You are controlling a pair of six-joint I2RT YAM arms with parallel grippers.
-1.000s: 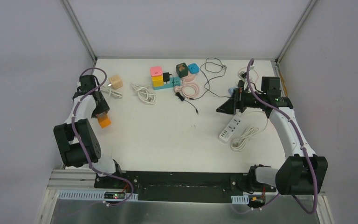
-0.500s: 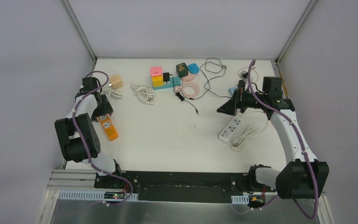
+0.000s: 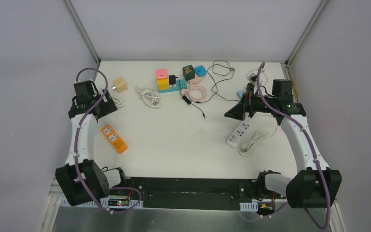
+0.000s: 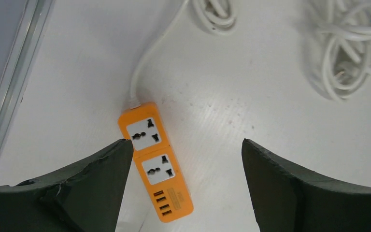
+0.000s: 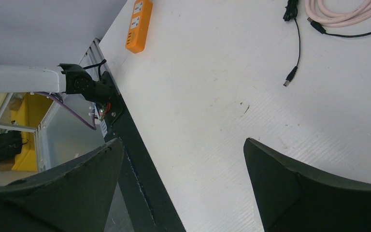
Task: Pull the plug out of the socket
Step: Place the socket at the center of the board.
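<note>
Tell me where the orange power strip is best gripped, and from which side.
The orange power strip lies flat, face up, long and slim, its white cord leaving one end. So probably pinch across the narrow width at mid-length, coming down from above: both long sides are free.

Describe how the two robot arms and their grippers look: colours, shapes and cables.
Both the left arm and the right arm have white links between chunky black joints, and a purple cable loops along each. The left gripper and the right gripper each carry two broad, dark, wedge-shaped fingers with a matt, slightly rough surface.
</note>
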